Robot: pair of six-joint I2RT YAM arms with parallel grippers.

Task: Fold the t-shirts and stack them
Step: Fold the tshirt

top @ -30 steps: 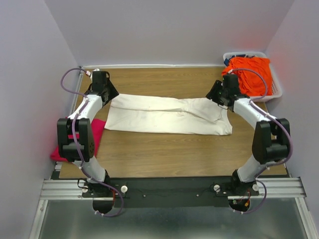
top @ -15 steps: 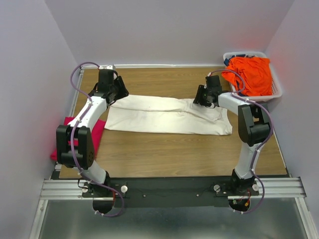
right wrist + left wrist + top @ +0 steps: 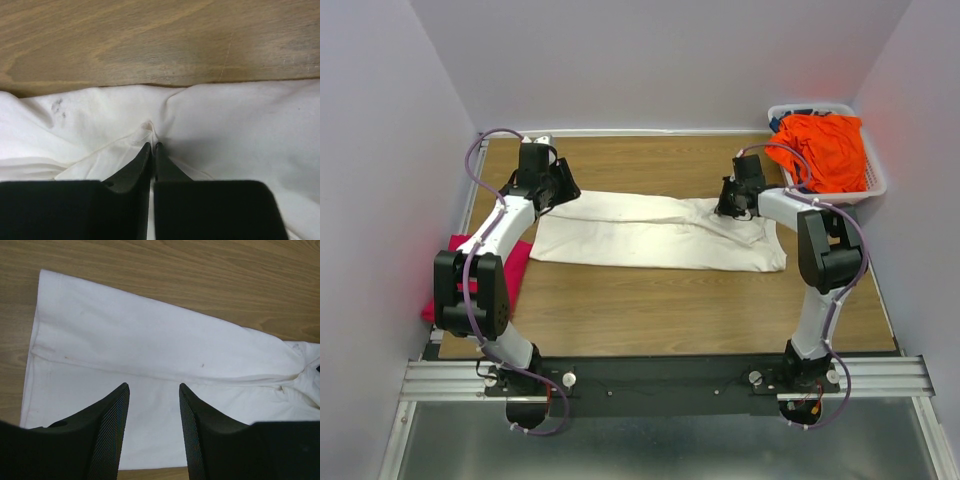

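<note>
The cream-white t-shirt [image 3: 655,232] lies folded into a long strip across the middle of the table. My right gripper [image 3: 153,145] is shut on a pinched ridge of the white t-shirt [image 3: 235,125] near its far right edge, the cloth puckering at the tips; in the top view the right gripper [image 3: 732,205] sits at the strip's upper right. My left gripper [image 3: 152,386] hangs open over the white t-shirt [image 3: 150,340] at its far left end, nothing between the fingers; the left gripper [image 3: 558,198] shows there from above. The magenta-pink t-shirt [image 3: 510,262] lies at the left table edge. The orange t-shirt [image 3: 825,145] fills the basket.
A white lattice basket [image 3: 873,185] stands at the back right corner. Walls close in on the left, right and back. Bare wood table [image 3: 650,310] stretches in front of the white shirt.
The right gripper moved left onto the shirt's far right edge and closed on a fold of cloth. The left gripper shifted slightly right over the shirt's left end, still open.
</note>
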